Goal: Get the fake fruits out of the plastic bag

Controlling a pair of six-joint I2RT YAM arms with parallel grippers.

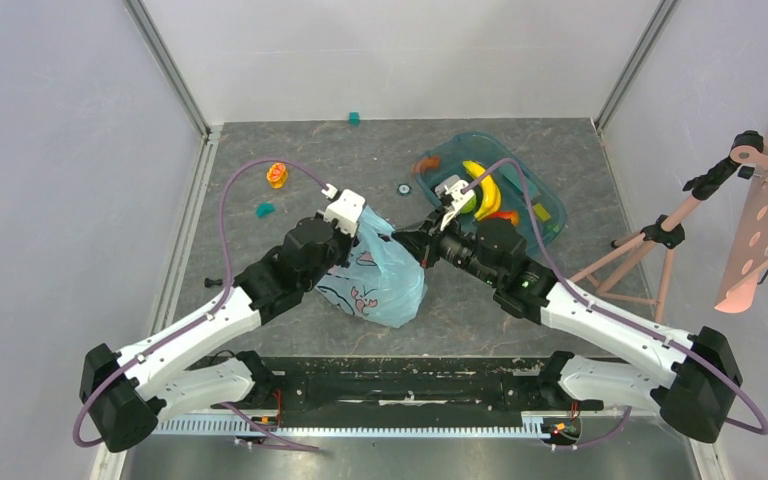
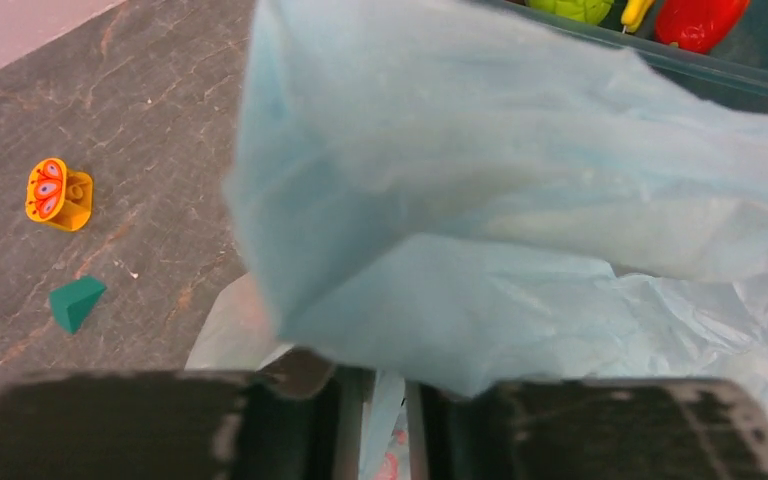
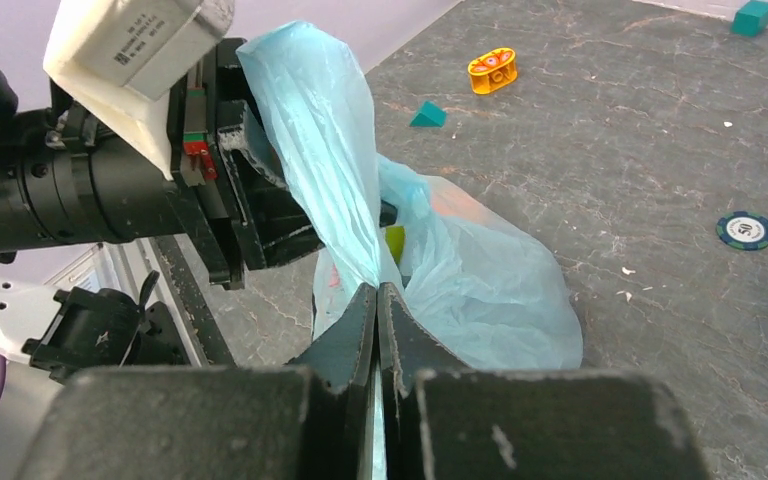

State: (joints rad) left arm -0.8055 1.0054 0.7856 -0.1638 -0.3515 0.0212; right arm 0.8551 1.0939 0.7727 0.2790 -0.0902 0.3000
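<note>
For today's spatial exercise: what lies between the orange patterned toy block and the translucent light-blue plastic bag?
A small teal plastic wedge on the grey tabletop, clearest in the right wrist view.

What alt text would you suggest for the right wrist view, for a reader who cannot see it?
The right gripper has its fingers shut on a fold of the light-blue plastic bag; the left gripper is closing on the bag below its raised top edge. Green and orange shapes show through the film, and small toys dot the grey table.
</note>
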